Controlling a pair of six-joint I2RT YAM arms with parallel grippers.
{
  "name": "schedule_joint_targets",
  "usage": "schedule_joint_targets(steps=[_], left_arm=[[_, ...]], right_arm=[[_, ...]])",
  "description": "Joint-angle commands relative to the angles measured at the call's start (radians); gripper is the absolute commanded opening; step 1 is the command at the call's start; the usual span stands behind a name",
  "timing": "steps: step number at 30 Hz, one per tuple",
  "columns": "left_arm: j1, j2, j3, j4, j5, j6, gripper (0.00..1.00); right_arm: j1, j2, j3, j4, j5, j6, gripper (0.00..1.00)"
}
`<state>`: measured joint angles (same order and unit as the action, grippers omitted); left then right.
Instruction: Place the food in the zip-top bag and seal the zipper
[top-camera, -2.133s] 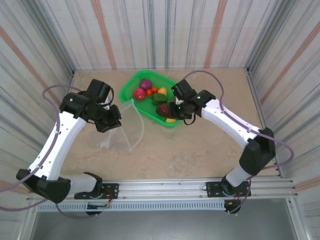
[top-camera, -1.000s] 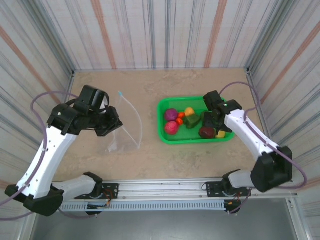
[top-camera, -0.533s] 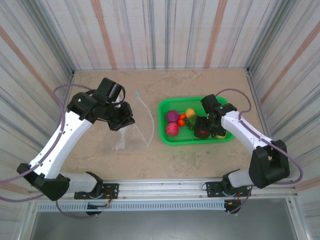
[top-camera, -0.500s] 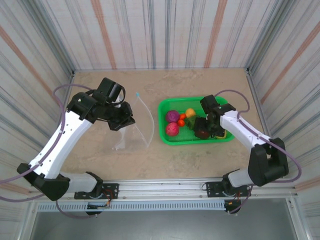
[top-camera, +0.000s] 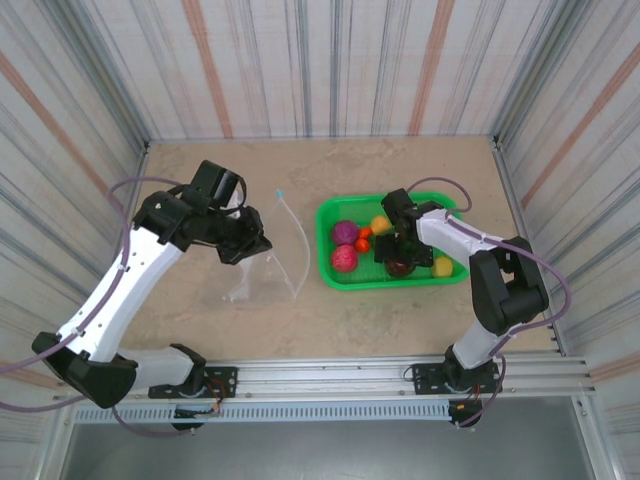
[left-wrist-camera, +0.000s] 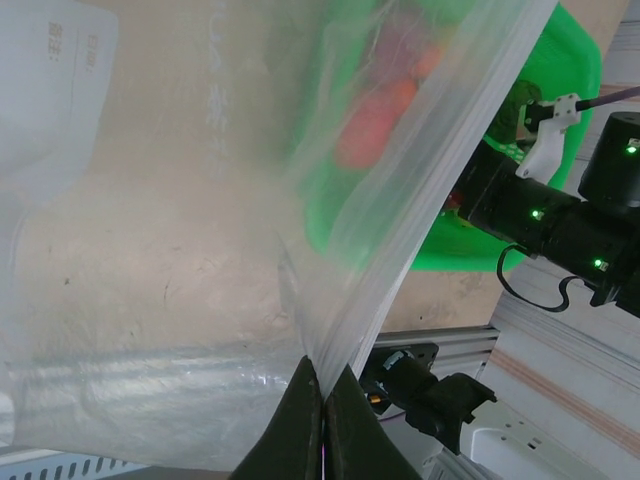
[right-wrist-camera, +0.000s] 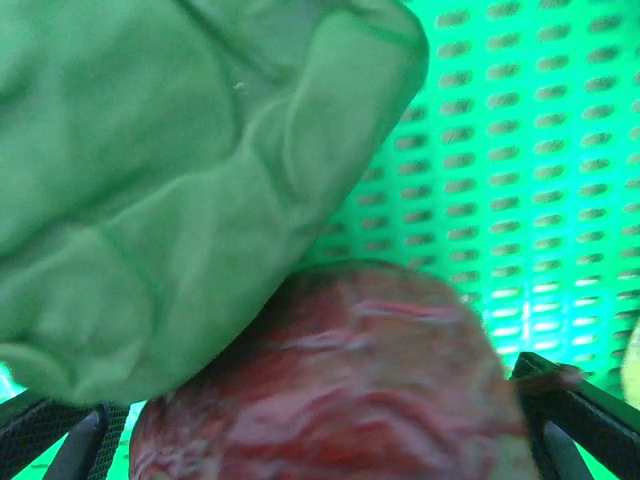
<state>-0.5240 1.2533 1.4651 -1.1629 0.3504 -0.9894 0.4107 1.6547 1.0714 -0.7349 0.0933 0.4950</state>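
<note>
The left gripper is pinched shut on the edge of the zip-top bag, the two dark fingers meeting on the clear film at the foot of the zipper. From the grip the whitish strip runs up and away in the left wrist view, and the loose pouch spreads to the left of it. From above, the left gripper holds the bag up off the tan table, left of the basket and apart from it, with the zipper arcing along the side toward the basket and the light-blue slider at its far end. No food can be made out inside the bag.

The right gripper is spread wide, a finger on each side of the dark maroon toy fruit; whether the fingers touch it cannot be told. A green toy vegetable leans against that fruit from above and left, over the basket's perforated floor.

From above, the right gripper reaches down into the green mesh basket. Around it lie a purple toy, a red toy, a small orange-red toy, a yellow-orange toy and a yellow toy.
</note>
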Motion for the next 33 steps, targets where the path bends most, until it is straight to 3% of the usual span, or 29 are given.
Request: schedule_joint_targets(steps=[1, 6, 12, 16, 21, 27, 33], left_arm=[[0.011, -0.032, -0.027, 0.009, 0.035, 0.029, 0.0], [0.026, -0.036, -0.037, 0.026, 0.063, 0.029, 0.0], [0.031, -0.041, -0.051, 0.038, 0.082, 0.036, 0.0], [0.031, -0.058, -0.08, 0.064, 0.09, 0.023, 0.0], [0.032, -0.069, -0.101, 0.075, 0.094, 0.016, 0.0], [0.03, -0.048, -0.061, 0.081, 0.108, 0.039, 0.0], [0.022, -0.011, 0.003, 0.091, 0.128, 0.053, 0.0]], right_arm=[[0.028, 0.009, 0.055, 0.019, 0.075, -0.036, 0.99], [0.028, 0.007, 0.057, 0.017, -0.007, -0.035, 0.88], [0.059, -0.062, 0.021, -0.055, 0.02, 0.009, 1.0], [0.057, -0.117, -0.037, -0.054, 0.016, 0.013, 1.0], [0.018, -0.118, -0.087, -0.017, -0.052, 0.003, 0.87], [0.013, -0.135, -0.062, -0.015, -0.041, 0.004, 0.61], [0.034, -0.24, 0.047, -0.101, -0.007, 0.037, 0.6]])
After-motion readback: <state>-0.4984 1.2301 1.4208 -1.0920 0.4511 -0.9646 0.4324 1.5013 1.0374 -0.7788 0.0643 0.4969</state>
